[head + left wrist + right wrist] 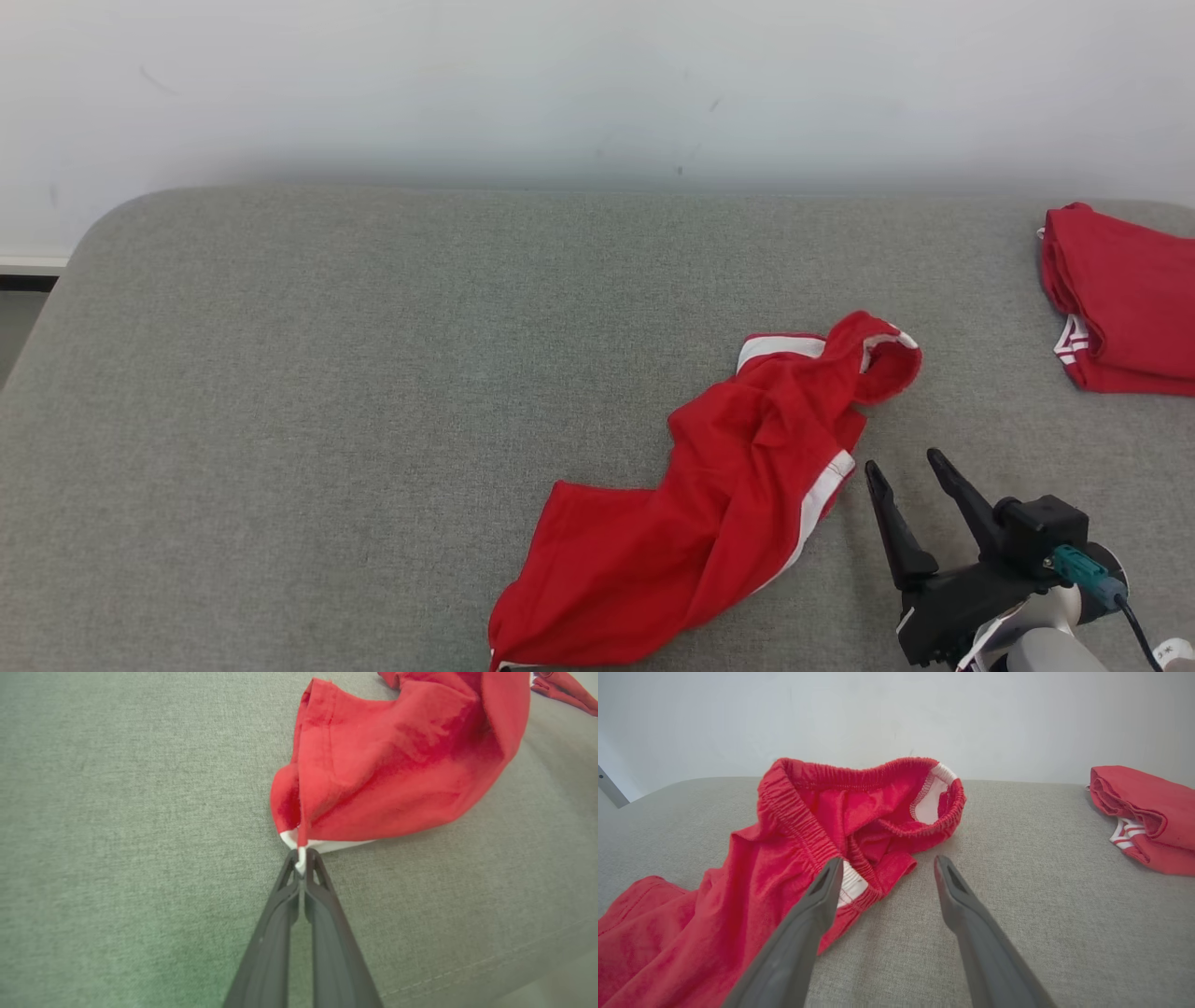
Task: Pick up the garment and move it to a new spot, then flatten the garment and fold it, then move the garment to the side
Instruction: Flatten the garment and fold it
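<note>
The garment (728, 485) is a pair of red shorts with white side stripes, lying crumpled on the grey cushioned surface (327, 392), waistband toward the far right, a leg hem at the near edge. In the left wrist view my left gripper (302, 858) is shut on the white-trimmed corner of the garment (397, 765). My right gripper (901, 462) stands open just right of the shorts, nothing between its fingers. The right wrist view shows that gripper (887, 872) open, its left finger over the elastic waistband of the garment (822, 826).
A second red garment (1120, 299), folded, lies at the far right edge of the surface, also visible as the folded red garment (1148, 812) in the right wrist view. A pale wall (597, 84) rises behind. The surface's left half is bare grey fabric.
</note>
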Motion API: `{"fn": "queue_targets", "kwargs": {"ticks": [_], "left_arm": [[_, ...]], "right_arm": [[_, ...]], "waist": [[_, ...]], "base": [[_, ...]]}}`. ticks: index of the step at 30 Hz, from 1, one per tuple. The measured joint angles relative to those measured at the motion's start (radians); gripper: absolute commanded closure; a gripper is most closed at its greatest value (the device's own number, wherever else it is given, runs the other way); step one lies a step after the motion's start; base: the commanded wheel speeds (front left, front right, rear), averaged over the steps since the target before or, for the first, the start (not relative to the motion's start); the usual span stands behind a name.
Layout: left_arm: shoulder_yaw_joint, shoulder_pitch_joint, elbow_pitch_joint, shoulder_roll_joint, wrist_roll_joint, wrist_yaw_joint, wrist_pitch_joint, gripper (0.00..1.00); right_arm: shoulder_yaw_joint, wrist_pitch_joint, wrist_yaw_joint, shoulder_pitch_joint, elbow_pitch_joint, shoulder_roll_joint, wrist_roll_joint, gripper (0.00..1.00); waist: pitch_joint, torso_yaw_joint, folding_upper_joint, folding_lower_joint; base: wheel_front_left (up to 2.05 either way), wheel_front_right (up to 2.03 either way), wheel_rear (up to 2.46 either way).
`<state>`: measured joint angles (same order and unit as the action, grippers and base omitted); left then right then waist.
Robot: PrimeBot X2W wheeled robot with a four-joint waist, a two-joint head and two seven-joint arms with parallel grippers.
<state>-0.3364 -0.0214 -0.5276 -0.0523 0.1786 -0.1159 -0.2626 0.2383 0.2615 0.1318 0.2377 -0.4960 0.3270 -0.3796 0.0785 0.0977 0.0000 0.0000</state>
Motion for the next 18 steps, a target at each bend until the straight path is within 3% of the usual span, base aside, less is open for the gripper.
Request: {"fn": "queue_targets", "kwargs": {"ticks": [2,3,11,18], "left_arm": [[0.003,0.0,0.002,0.0,-0.003,-0.005,0.0,0.51],[0.004,0.0,0.005,0.0,-0.006,-0.005,0.0,0.0],[0.027,0.015,0.042,0.001,-0.019,-0.004,0.0,0.0],[0.071,0.07,0.2,0.002,-0.003,0.021,0.0,0.0]], "right_arm": [[0.017,-0.003,0.0,0.002,-0.008,0.005,-0.003,0.0],[0.028,-0.005,0.0,0.002,-0.012,0.009,-0.004,0.0],[0.088,-0.012,0.0,-0.016,-0.034,0.057,-0.013,0.0],[0.089,-0.006,0.0,-0.054,0.016,0.072,-0.054,0.0]], "waist": [[0.0,0.0,0.0,0.0],[0.0,-0.001,0.0,0.0],[-0.001,0.0,0.0,0.0],[0.003,-0.002,-0.0001,0.0]], "base": [[0.0,0.0,0.0],[0.0,0.0,0.0],[0.0,0.0,0.0],[0.0,0.0,0.0]]}}
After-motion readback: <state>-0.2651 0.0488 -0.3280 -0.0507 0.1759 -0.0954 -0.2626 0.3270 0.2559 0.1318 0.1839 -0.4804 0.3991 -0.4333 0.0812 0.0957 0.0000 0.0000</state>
